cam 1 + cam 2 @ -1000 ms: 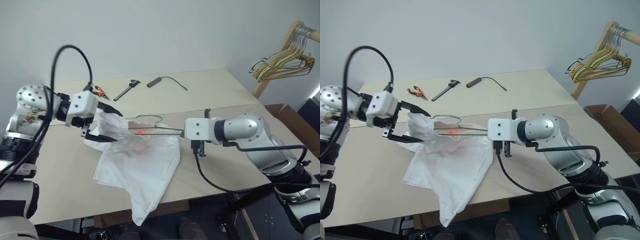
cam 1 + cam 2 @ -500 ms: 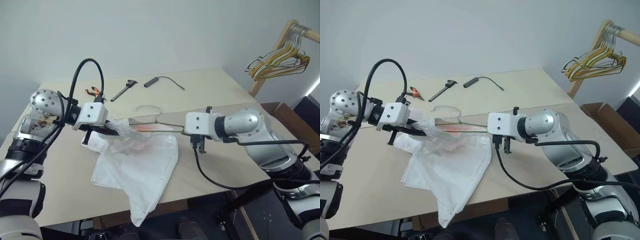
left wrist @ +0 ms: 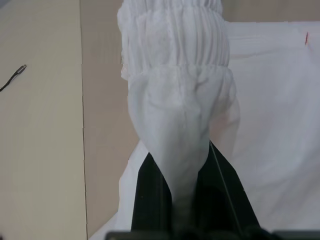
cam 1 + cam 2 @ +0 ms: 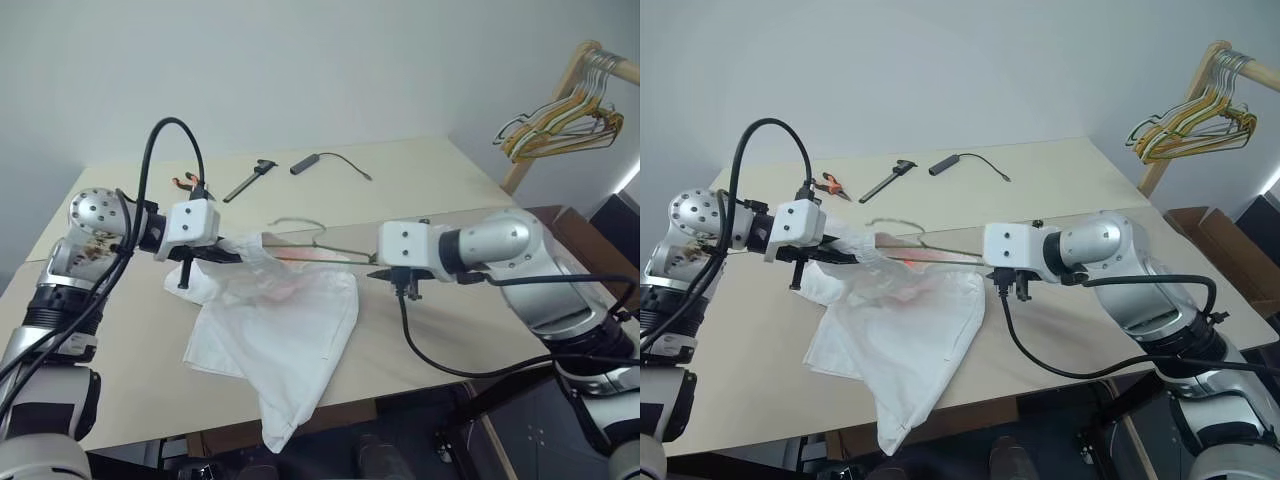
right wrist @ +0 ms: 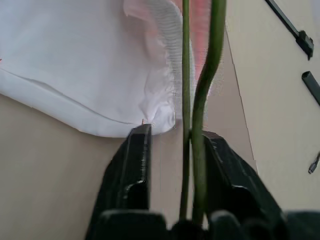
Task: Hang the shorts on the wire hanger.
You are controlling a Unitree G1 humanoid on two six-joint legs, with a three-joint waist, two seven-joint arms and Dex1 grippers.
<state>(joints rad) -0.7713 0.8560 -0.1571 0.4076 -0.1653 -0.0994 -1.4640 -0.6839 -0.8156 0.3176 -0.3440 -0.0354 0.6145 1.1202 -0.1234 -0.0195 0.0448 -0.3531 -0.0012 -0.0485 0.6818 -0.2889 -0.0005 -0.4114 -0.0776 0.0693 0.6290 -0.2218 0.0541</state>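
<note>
From my head cameras I see the shorts (image 4: pixel 275 335) spread on the table (image 4: pixel 440 190), most of the cloth lying flat and one corner drooping over the near edge, while my left gripper (image 4: pixel 232 255) lifts the gathered waistband well above the surface. The wire hanger (image 4: pixel 318 246) lies nearly level between my two hands, its hook toward the back of the table and its far end at my right gripper (image 4: pixel 378 272); part of the wire seems to sit in or on the waistband, though I cannot tell how far it is threaded. In my left wrist view my fingers (image 3: pixel 152 192) are pinched shut on a fold of the elastic waistband. In my right wrist view my jaws stand apart, with the two green wires between them, touching one finger (image 5: pixel 220 165) at most, so I judge that hold loose. The shorts are not yet hung.
</note>
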